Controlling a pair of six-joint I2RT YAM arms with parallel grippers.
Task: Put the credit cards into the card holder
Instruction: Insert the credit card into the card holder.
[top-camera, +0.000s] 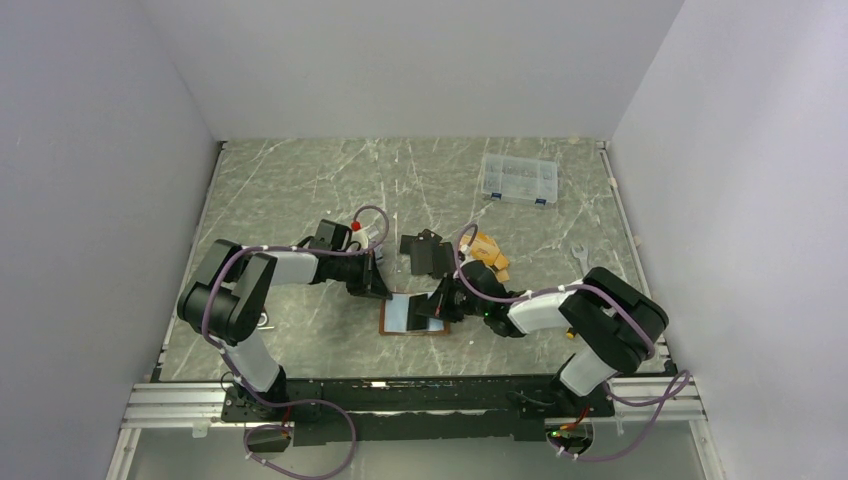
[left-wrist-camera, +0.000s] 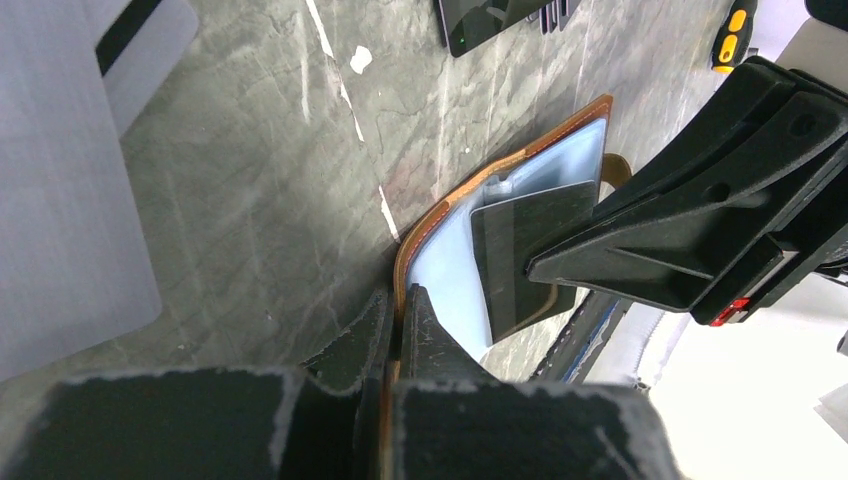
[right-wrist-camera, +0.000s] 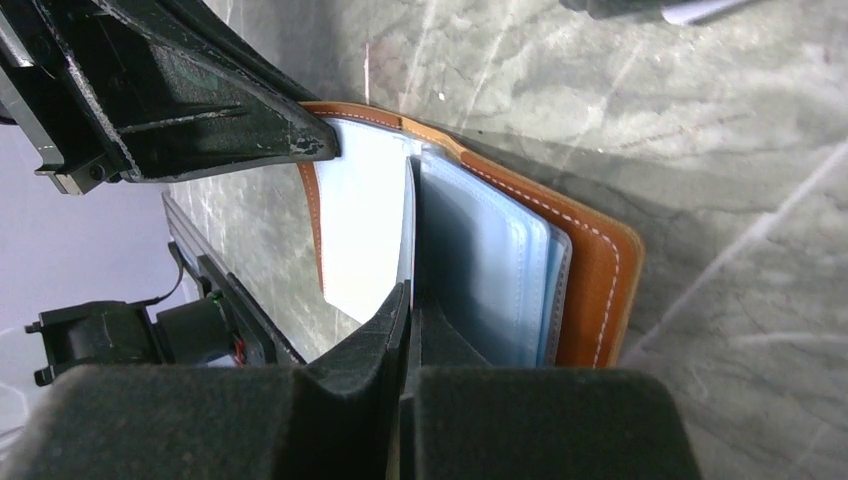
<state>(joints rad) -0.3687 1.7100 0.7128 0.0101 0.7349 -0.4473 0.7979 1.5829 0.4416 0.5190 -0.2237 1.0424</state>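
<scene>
Clamping card holder (left-wrist-camera: 445, 265) edge, left jaws, right jaws nipping apparently dark card (left-wrist-camera: 505, 240), part-hidden

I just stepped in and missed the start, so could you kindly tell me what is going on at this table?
The card holder lies open between the two arms. The left tool pinches its leather edge, apparently steadying it. The right tool grips a dark card laid against the pale inner pockets; whether it has entered a pocket I cannot tell. More black cards and orange cards lie loose just behind.
</scene>
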